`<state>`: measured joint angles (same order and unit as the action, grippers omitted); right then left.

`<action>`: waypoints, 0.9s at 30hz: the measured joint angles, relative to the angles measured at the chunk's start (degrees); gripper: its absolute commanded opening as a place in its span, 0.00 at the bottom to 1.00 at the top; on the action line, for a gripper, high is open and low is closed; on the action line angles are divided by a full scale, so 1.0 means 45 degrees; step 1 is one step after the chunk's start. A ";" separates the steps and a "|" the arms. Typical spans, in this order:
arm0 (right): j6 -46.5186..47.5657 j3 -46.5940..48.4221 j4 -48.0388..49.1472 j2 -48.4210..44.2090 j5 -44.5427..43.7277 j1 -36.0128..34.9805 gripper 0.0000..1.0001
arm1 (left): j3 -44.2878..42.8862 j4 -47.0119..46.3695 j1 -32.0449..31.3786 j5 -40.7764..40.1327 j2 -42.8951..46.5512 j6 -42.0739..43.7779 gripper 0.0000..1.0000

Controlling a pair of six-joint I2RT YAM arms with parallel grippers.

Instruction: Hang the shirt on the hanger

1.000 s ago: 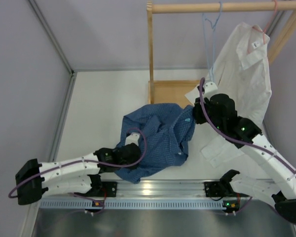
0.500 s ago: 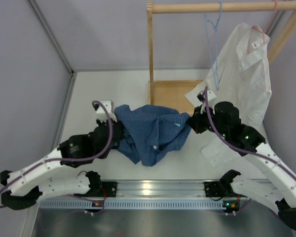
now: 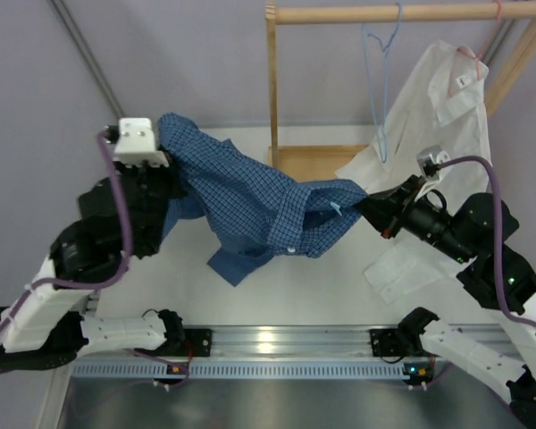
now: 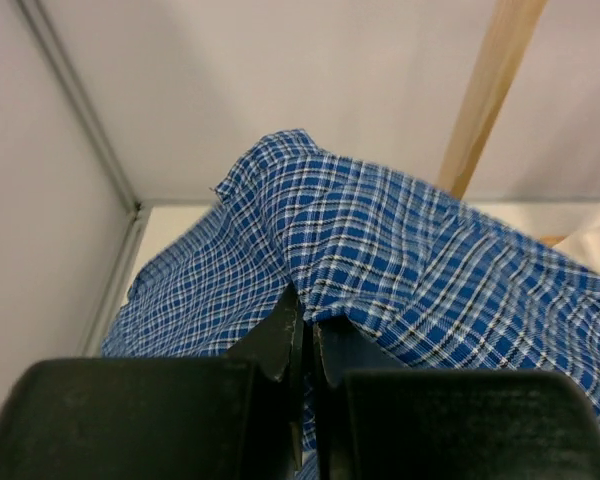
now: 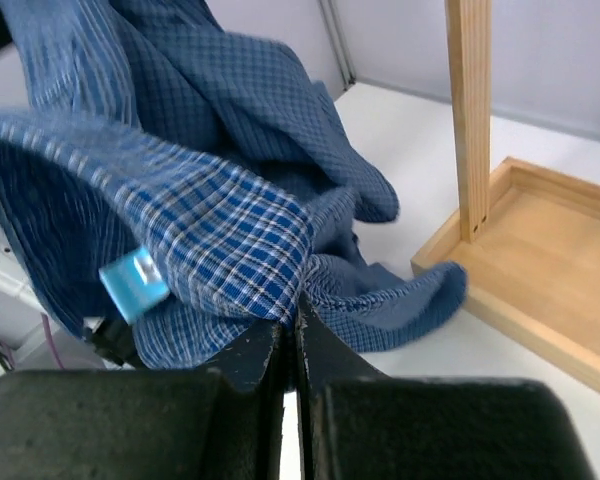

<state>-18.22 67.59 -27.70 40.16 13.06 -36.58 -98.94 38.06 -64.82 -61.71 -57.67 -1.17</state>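
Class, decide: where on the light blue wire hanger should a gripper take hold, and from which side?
Probably the thin lower wire of the hanger, from the side facing the upright post: it hangs free from the wooden rail, while the white shirt crowds its other side.

Shirt (image 3: 250, 197) is recorded as soft, matt woven cloth. Hanger (image 3: 381, 98) is noted as thin, smooth wire. Rack (image 3: 272, 80) is built of pale, smooth wood. Worktop (image 3: 339, 295) is finished matt white; rail (image 3: 277, 340) is seen as shiny metal. Left end effector (image 4: 302, 320) and right end effector (image 5: 292, 325) are cased in matt black plastic.
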 measured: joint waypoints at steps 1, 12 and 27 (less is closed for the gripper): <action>-0.0151 -0.0029 0.0063 0.0000 -0.0039 0.0000 0.00 | 0.0714 -0.0204 0.0049 -0.0350 -0.0053 -0.0015 0.00; -0.1933 -0.4609 0.1195 0.2671 -0.1001 0.0000 0.00 | 0.7708 -0.0287 0.9034 0.6057 -0.3264 -0.3891 0.00; -0.3123 -0.4571 0.2657 0.5931 -0.3133 0.0000 0.00 | 0.7834 -0.0840 0.4813 1.0302 -0.1239 -0.5741 0.98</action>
<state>-32.27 47.03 -15.75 66.85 -1.04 -36.58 -63.68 34.28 -43.16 -15.35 -63.24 -27.00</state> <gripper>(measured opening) 0.006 0.980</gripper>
